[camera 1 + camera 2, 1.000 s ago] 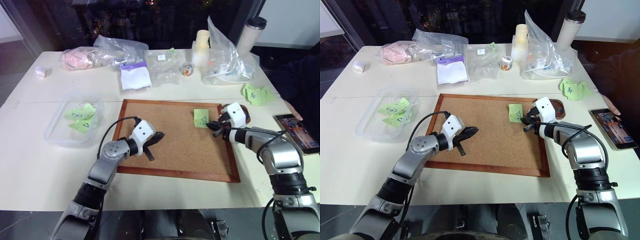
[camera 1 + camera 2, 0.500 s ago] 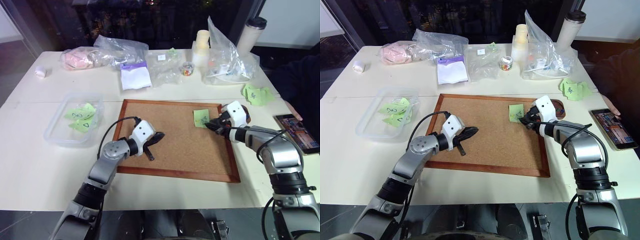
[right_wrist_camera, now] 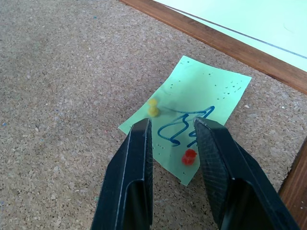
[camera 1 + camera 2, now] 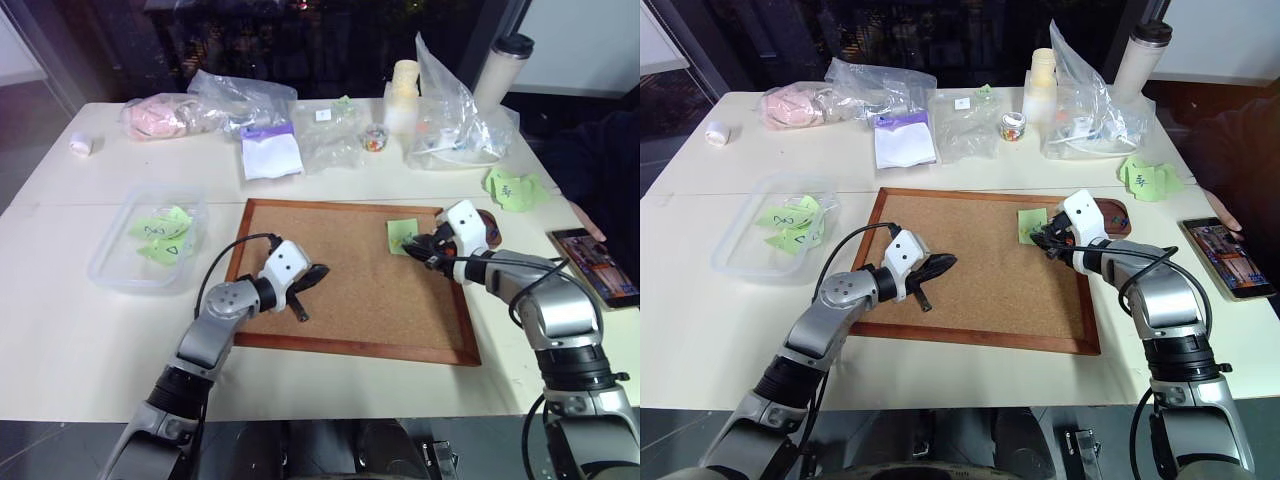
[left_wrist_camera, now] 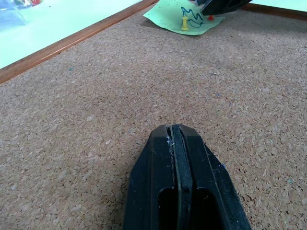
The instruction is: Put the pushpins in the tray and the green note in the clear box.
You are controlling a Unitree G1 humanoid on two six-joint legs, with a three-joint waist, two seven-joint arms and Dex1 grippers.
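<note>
The green note (image 3: 192, 117) lies pinned to the cork board (image 4: 350, 290) by a yellow pushpin (image 3: 153, 108) and a red pushpin (image 3: 189, 156). Right gripper (image 3: 172, 125), part-open and empty, hovers over them; left gripper (image 5: 175, 139) pressed closed, idle. The tray (image 4: 1114, 212) and clear box (image 4: 115, 265) await; plastic bags (image 4: 455, 110) crowd the table's far edge.

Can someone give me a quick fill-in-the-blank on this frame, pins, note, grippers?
1. The green note is pinned to the cork board by a yellow pushpin and a ____ one.
2. The left gripper has its fingers ____ over bare cork.
3. The right gripper hovers over the note with its fingers ____.
4. The clear box already holds several ____ notes.

Missing words: red; shut; open; green
</note>
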